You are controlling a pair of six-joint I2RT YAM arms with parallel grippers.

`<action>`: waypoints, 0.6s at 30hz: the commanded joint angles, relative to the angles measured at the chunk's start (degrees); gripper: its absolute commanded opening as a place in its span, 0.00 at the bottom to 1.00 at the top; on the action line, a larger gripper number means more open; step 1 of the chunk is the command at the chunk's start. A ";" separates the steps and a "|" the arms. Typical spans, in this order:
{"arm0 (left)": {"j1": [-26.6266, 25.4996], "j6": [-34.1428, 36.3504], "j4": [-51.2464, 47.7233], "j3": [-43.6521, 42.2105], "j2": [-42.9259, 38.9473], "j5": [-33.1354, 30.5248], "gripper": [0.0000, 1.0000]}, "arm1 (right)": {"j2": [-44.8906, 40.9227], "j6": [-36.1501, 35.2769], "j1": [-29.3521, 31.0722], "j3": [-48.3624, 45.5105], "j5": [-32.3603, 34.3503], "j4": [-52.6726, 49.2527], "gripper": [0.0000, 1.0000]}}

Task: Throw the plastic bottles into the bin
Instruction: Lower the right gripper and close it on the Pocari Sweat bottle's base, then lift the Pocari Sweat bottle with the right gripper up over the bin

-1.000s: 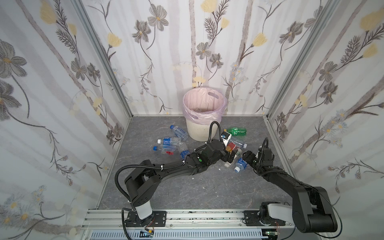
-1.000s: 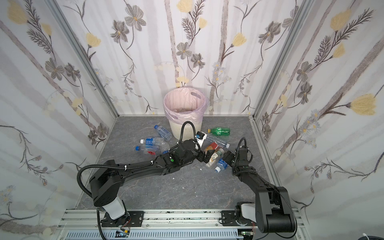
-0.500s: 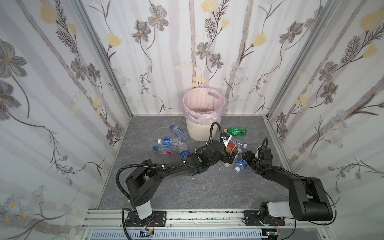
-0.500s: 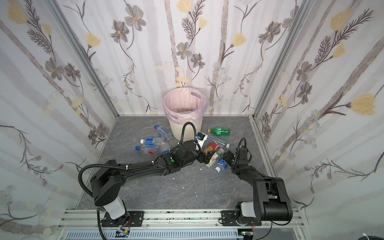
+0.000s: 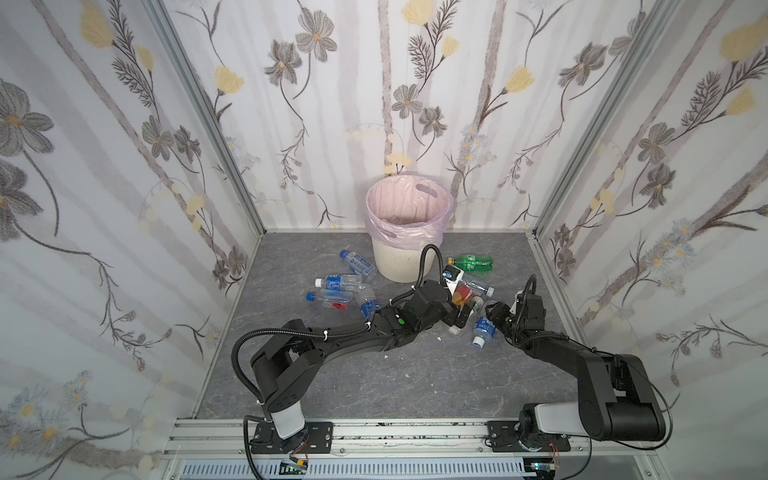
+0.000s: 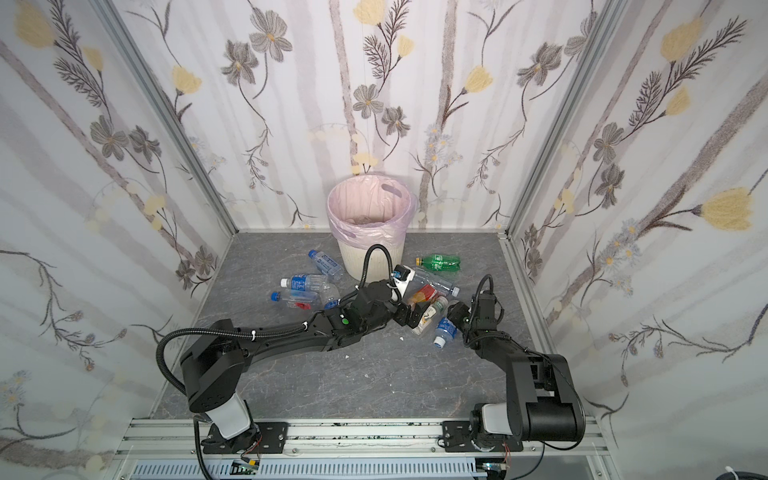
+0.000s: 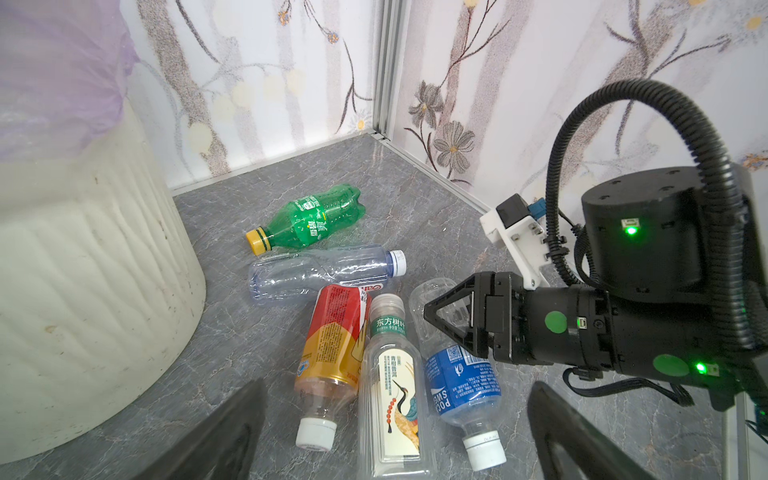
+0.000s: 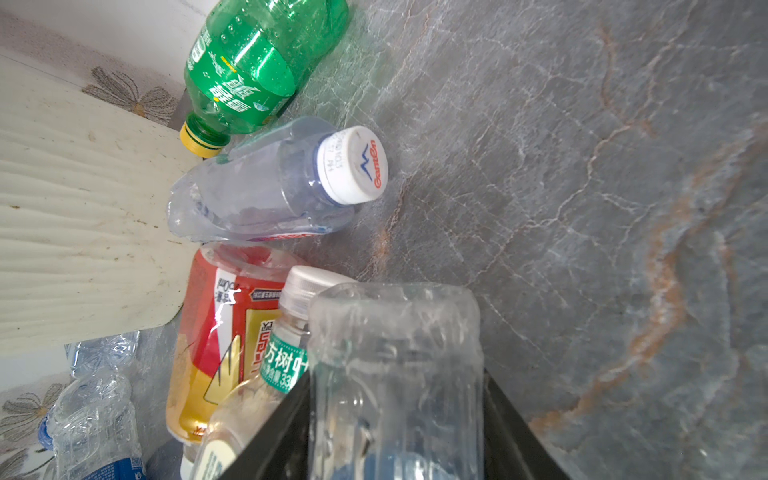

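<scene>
I'm gripping the blue bottle with the right end effector. Its fingers are pressing on both sides of the clear base, and the bottle is lying on the table, not yet lifted. I'm taking it by the base because, as I judge it, that end is sticking out free, while the labelled half is lying right against its neighbour.

That neighbour is the cream bottle, which is sitting directly under the left end effector. I'm holding that one spread fully open and low, with its fingers straddling the cream bottle and the neck of the orange bottle. It is gripping nothing. I'm keeping it wide so it is lined up for a pick without nudging the pile. The two end effectors are working close together, so I'm expecting the lift to need a clean path away from the left one. The cream bottle may roll as the blue one comes away.

Just beyond both end effectors, a crushed clear bottle is lying across the orange bottle's base. The green bottle is lying just past that.

More bottles are lying behind and to the left of the left end effector, beside its arm. Farthest off, beyond the left end effector, the bin is standing against the back wall with its mouth open for the drop.
</scene>
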 commanded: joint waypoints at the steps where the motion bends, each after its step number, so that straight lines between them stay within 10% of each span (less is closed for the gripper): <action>1: 0.01 0.18 1.20 -0.23 -0.38 -0.28 1.00 | -0.62 0.72 -0.20 -0.18 0.40 2.22 0.54; 18: -0.02 -0.80 0.95 0.18 -1.16 -0.09 1.00 | -10.60 -1.32 -0.32 0.22 1.59 -0.32 0.50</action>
